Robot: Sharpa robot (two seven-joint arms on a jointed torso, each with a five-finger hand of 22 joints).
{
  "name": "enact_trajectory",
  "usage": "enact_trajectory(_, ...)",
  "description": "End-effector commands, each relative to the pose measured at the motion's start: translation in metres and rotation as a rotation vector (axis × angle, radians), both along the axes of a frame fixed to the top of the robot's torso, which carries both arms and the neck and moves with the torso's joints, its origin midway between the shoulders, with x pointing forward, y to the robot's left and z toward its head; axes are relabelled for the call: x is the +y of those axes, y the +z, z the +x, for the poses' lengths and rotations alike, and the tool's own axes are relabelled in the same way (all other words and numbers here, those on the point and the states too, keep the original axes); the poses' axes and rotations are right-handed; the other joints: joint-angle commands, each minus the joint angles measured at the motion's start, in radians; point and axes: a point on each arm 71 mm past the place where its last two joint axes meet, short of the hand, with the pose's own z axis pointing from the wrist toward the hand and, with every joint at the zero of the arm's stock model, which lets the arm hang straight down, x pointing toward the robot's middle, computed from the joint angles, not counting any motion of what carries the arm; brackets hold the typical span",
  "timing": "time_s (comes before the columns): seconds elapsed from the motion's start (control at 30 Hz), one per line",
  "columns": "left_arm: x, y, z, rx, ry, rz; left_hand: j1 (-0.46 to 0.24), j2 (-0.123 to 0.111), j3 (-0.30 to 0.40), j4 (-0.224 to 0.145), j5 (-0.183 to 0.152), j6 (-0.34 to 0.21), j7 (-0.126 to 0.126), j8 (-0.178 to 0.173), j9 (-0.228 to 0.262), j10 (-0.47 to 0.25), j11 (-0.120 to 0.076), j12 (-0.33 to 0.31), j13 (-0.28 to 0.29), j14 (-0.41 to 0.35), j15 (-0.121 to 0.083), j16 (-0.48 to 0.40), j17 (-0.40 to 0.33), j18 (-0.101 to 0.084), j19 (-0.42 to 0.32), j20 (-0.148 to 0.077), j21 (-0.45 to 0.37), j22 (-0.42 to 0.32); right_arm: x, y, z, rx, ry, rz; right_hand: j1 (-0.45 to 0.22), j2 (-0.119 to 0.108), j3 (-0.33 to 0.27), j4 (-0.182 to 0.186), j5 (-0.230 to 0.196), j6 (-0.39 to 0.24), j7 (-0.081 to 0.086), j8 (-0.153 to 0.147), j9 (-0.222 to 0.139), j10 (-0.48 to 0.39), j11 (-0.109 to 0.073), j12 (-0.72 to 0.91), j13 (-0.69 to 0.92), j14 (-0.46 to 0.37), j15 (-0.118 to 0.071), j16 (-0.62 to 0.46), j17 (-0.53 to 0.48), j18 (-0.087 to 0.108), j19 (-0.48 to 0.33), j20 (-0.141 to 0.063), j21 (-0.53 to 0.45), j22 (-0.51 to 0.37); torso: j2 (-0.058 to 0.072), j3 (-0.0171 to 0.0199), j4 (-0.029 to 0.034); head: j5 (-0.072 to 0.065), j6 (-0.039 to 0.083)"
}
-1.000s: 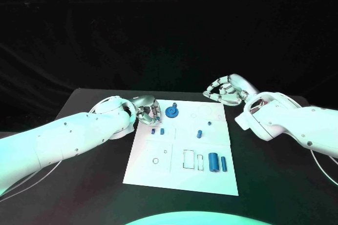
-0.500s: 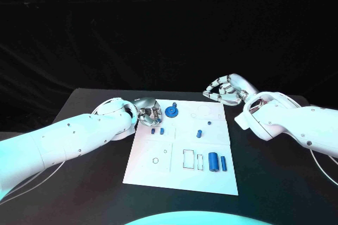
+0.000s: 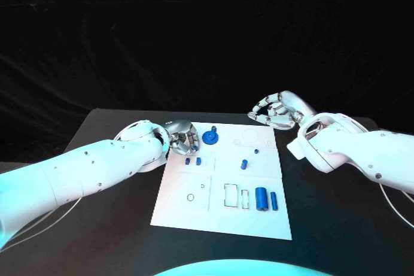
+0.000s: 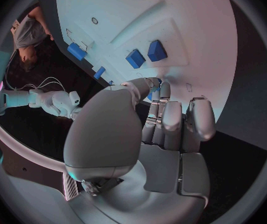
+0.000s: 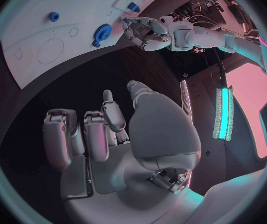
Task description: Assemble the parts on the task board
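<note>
Eyes on the blue gear (image 3: 211,136), up at eleven o'clock on the task board (image 3: 194,213), just inside the far edge. Looks like hard plastic: light, stiff, toothed round the rim, probably a bit slick on the flat faces. Best taken by the rim, teeth between thumb and a fingertip, or by the raised hub if one can be reached; no squeezing needed, just a light pinch and a level lift.

At nine o'clock of the gear, just beside it, the left hand (image 3: 183,137), fingers curled in tight toward the palm. Cannot tell whether anything small is pinched in there; a hint of blue past the fingertips in the left wrist view, too hidden to call.

Over at one o'clock, off the board's far corner and above the black table (image 3: 336,228), the right hand (image 3: 274,111), fingers curled in around nothing. Well apart from the gear.

Now the clutter. At six o'clock of the gear, a pair of short pegs (image 3: 198,161), near enough to be knocked by a low sweep. Toward the board's centre, one small stub (image 3: 244,164). Down at five o'clock, two upright-looking cylinders (image 3: 261,199) side by side, well clear. Between left hand and gear, nothing in the way.
</note>
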Motion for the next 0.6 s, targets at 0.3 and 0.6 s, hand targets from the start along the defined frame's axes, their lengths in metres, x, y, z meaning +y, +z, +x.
enact_trajectory(0.3,-0.0024,-0.0039,-0.0003,0.020,-0.008,0.008,-0.011,0.000,-0.001,-0.004,0.000,0.007,-0.003,0.001,0.000,0.009,0.001,-0.005,-0.001,0.004,0.001,0.000,-0.004,-0.018,0.005,0.000,0.004,0.000,0.0020,-0.0001,-0.0007,-0.001,0.013,-0.005,-0.007,0.000,0.004,-0.001,0.007,0.001,-0.004,0.005,-0.001,-0.002,0.001,-0.002,0.002,0.070,-0.004,-0.004,0.116,0.013,0.041,-0.004,-0.002,0.197,0.000,0.0002,0.0000,-0.001,-0.001)
enact_trajectory(0.6,-0.0045,-0.0045,-0.0013,0.027,-0.019,0.009,-0.010,0.002,0.000,-0.005,0.000,0.009,-0.003,0.000,0.000,0.011,0.000,-0.007,-0.002,0.004,0.001,0.000,-0.005,-0.018,0.006,0.000,0.004,0.001,0.0019,-0.0002,-0.0006,-0.001,0.013,-0.005,-0.007,0.000,0.004,-0.001,0.007,0.001,-0.004,0.005,-0.001,-0.002,0.001,-0.002,0.002,0.070,-0.004,-0.004,0.116,0.013,0.041,-0.004,-0.002,0.197,0.000,0.0002,0.0000,-0.002,-0.002)
